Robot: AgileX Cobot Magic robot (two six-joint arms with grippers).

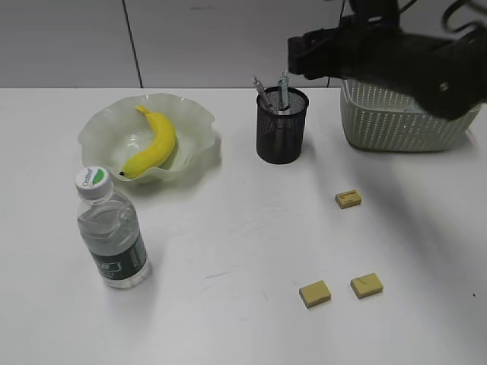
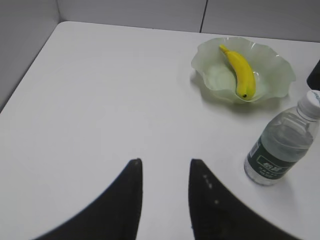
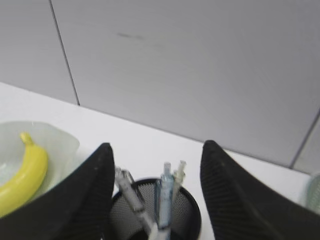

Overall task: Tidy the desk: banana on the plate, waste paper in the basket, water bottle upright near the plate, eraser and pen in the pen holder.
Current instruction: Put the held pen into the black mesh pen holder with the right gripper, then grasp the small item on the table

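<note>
The yellow banana (image 1: 156, 141) lies in the pale-green ruffled plate (image 1: 99, 125) at the back left. The water bottle (image 1: 112, 236) stands upright in front of the plate. The black mesh pen holder (image 1: 281, 129) holds several pens (image 1: 272, 95). Three yellow erasers lie on the desk (image 1: 228, 228): one (image 1: 348, 199) mid-right and two (image 1: 315, 293) (image 1: 367, 285) nearer the front. My right gripper (image 3: 157, 147) is open and empty just above the pen holder (image 3: 192, 202). My left gripper (image 2: 165, 167) is open and empty over bare desk, left of the bottle (image 2: 280, 150). No waste paper is visible.
The sage-green woven basket (image 1: 403, 122) stands at the back right, partly hidden by my right arm (image 1: 411, 57). A grey panelled wall runs behind the desk. The left wrist view shows the desk's left edge (image 2: 25, 75).
</note>
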